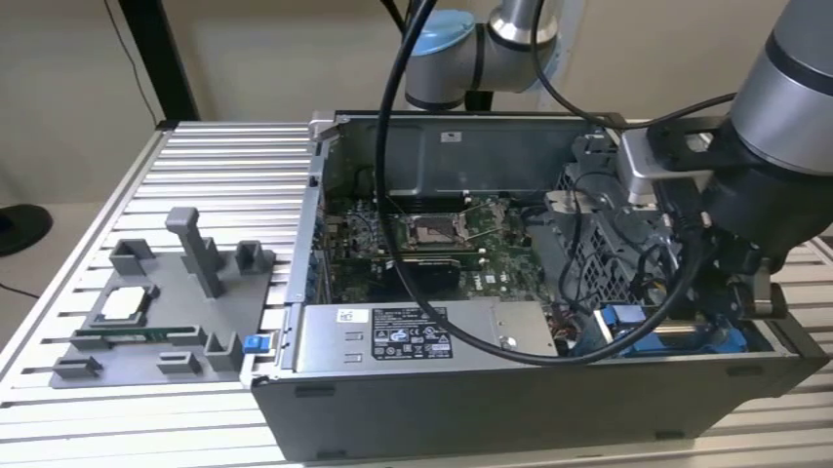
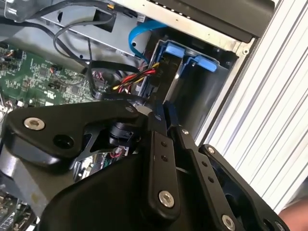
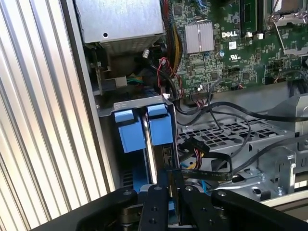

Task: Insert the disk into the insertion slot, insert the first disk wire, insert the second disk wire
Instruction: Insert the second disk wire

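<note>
Exterior view: open computer case (image 1: 521, 390) lying on the ribbed metal tabletop (image 1: 195, 156), green motherboard (image 1: 430, 239) exposed, grey labelled power-supply box (image 1: 416, 336) along the near wall. Grey fixture tray (image 1: 170, 312) sits on the tabletop toward the exterior view's left, well apart from the case. Robot arm (image 1: 781, 127) reaches down into the case's corner at the exterior view's right, where blue plastic of the insertion slot (image 1: 622, 320) shows beside a loop of black cable.

Second wrist view: hand (image 2: 161, 113) seen from behind, black fingers (image 2: 159, 159) drawn close together, only a thin gap at the tips; whether anything is pinched there cannot be told. Just past the tips, the insertion slot (image 2: 192, 57) with two blue tabs, a light-blue flat cable (image 2: 137, 36) and a red-yellow-black wire bundle (image 2: 137, 77) beside it.

First wrist view: hand (image 3: 173, 175) at the frame edge, fingertips nearly touching, directly over the disk (image 3: 153, 159). Disk stands on edge inside the insertion slot (image 3: 129, 132): thin silver metal edge between bright blue carrier pieces, square blue tabs at its end. Perforated grey drive cage (image 3: 226, 137) and dark cables lie beside it.
</note>
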Action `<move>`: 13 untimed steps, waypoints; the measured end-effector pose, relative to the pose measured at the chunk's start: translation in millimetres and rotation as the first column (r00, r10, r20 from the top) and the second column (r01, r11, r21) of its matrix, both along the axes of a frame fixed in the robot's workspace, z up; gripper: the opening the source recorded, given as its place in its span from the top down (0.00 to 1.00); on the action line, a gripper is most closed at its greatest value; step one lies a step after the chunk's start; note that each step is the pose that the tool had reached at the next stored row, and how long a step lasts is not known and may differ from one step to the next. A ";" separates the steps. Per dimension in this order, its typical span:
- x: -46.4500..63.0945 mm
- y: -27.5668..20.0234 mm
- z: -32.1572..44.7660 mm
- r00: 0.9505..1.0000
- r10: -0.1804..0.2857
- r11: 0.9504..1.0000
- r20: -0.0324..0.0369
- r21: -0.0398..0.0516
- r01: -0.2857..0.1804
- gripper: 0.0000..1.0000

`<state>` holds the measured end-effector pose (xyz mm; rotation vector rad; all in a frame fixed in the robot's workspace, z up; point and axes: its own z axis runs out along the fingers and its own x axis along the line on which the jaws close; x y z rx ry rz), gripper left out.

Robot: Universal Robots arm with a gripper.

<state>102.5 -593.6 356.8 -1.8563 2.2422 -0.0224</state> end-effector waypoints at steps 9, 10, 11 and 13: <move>5.5 4.1 -3.8 1.000 0.002 1.000 0.000 -0.003 -0.002 1.00; 5.4 4.1 -4.2 1.000 0.002 1.000 0.000 -0.003 -0.002 1.00; 5.4 4.1 -4.6 1.000 0.002 1.000 0.000 -0.003 -0.002 1.00; 5.5 4.1 -5.8 1.000 0.003 1.000 0.000 -0.003 -0.003 1.00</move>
